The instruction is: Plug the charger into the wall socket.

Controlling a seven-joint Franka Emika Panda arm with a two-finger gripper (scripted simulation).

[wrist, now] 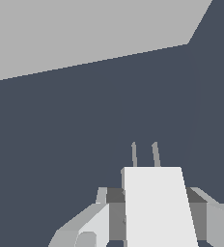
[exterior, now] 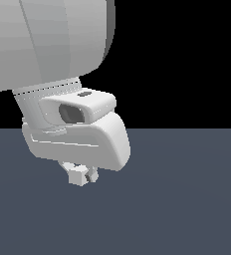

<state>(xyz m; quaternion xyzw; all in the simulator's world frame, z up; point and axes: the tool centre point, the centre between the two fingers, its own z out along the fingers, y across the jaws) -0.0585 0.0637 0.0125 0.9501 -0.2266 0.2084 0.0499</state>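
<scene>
Two prongs [wrist: 144, 154] point toward the socket [wrist: 85, 34] as I see my hand [wrist: 152, 212] clamped on the charger [wrist: 155, 202].

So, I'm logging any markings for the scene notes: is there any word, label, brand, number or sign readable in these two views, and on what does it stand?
None: no text, number or sign is readable in either view.
The charger shows a plain off-white face with two bare prongs.
The wall socket shows only a blank grey face here.
The gripper and the white arm housing carry no lettering; the dark patch on the wrist camera block holds nothing legible.
</scene>
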